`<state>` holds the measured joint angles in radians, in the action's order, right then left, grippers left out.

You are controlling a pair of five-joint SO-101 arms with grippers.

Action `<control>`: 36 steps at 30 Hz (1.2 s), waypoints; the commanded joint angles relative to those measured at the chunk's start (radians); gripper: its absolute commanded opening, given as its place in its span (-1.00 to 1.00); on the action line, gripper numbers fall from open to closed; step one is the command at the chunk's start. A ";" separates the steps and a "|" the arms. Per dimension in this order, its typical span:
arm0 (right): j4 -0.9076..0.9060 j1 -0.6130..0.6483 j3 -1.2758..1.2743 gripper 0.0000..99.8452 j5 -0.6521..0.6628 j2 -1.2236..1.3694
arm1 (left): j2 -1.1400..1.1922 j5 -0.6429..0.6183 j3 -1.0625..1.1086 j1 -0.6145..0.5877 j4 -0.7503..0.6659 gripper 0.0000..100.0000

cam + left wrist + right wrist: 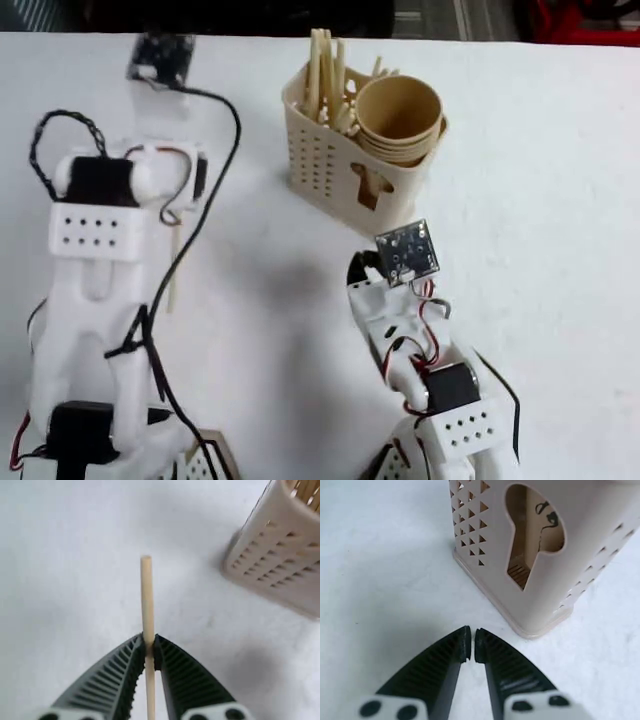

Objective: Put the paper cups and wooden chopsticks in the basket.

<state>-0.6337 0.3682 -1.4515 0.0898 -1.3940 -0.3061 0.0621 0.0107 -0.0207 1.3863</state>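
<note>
The left tool [149, 647] grips a pale, round wooden chopstick [146, 595]. Tan paper cups [400, 115] and other chopsticks [325, 65] stand in the cream, perforated basket [325, 165] near the white table's [540, 200] far edge. The right tool [472, 642] is closed and empty.

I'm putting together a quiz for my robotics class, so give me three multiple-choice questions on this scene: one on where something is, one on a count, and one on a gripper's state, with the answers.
1. Where are the stacked paper cups?
A) lying on the table
B) in the basket
C) in a gripper

2. How many chopsticks does the left gripper hold?
A) none
B) one
C) three

3. What state is the right gripper in?
A) shut and empty
B) wide open
C) shut on a cup

Answers:
1 B: the high view shows them standing inside its rim.
2 B: a single wooden chopstick is pinched in it.
3 A: its tips nearly meet with nothing between them.
</note>
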 commanded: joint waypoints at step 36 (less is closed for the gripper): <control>0.045 -0.007 -0.031 -0.94 0.123 -0.001 | 0.162 -0.003 -0.350 0.351 -0.736 -0.93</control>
<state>-0.6045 0.3682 -1.4914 0.2002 -1.3940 -0.1481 0.0621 -0.2992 0.3261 0.6728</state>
